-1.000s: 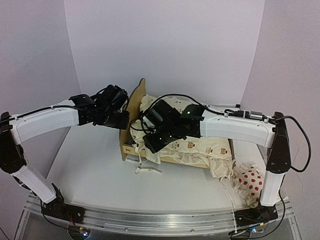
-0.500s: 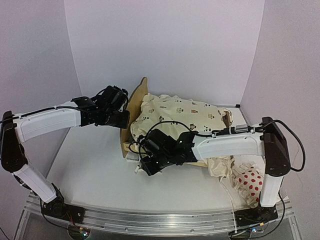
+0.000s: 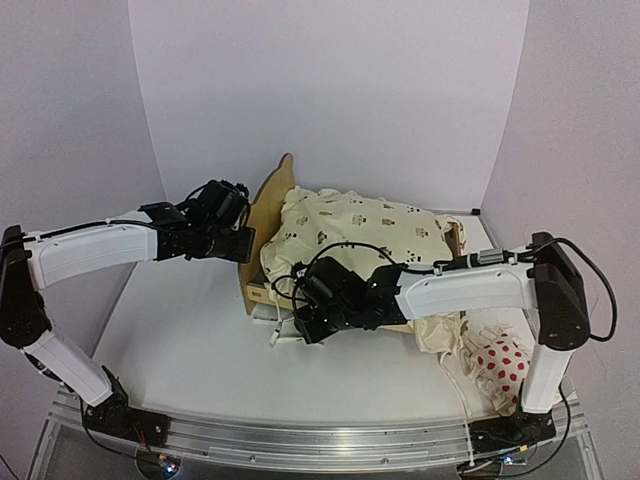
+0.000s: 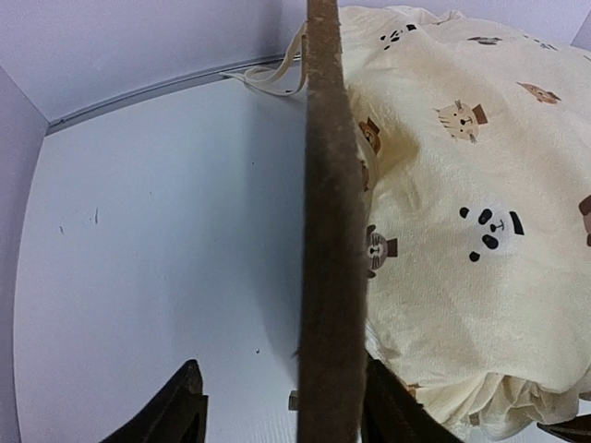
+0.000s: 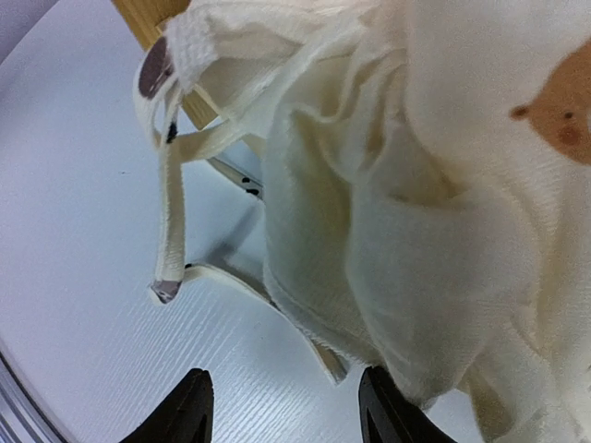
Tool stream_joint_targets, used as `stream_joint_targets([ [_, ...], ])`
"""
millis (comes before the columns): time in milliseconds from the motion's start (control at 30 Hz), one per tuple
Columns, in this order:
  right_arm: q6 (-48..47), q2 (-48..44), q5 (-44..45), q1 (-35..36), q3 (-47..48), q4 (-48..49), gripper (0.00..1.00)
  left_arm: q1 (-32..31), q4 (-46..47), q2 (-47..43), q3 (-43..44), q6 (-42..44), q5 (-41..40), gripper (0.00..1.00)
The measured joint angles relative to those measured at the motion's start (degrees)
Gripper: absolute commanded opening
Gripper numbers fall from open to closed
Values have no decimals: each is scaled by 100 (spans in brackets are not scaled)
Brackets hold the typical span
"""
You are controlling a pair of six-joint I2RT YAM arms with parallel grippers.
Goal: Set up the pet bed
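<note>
The pet bed (image 3: 268, 205) stands mid-table, its plywood headboard upright at its left end. A cream animal-print cushion (image 3: 360, 225) lies heaped over the frame and spills off the front. My left gripper (image 3: 243, 245) is at the headboard's outer side. In the left wrist view the headboard's edge (image 4: 323, 231) runs between the fingers of my left gripper (image 4: 282, 388), which is open, with a clear gap on the left. My right gripper (image 3: 300, 325) sits low at the bed's front left corner. It is open (image 5: 286, 388) over the table, with the cushion's ruffle (image 5: 416, 185) against its right finger.
A white red-dotted pillow (image 3: 497, 365) lies on the table at the right, beside the right arm's base. Cushion ties (image 5: 171, 203) trail onto the table in front of the bed's corner (image 5: 162, 18). More cream ruffle hangs off the bed's right front.
My left gripper has opened off the headboard. My right gripper came down off the cushion to the bed's front left corner, then shifted slightly right.
</note>
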Motion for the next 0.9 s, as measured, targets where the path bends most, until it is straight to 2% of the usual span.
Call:
stream_joint_targets([
  [200,-57,-327,-116,-94,-5,-301,57,-107,-603,-564,-2,-40,96,63],
  [400,-185,-916,-145,-90,-39,-684,57,-750,-1368,-918,-6,-175,137,60],
  [533,-245,-1325,-146,-140,-175,-804,57,-1168,-1428,-913,-301,-154,176,58],
  [733,-280,-1702,-233,-434,-547,-899,57,-1247,-1276,-429,-806,-131,381,50],
  [900,-280,-1802,-280,-633,-807,-966,57,-1239,-736,222,-1004,-17,629,50],
])
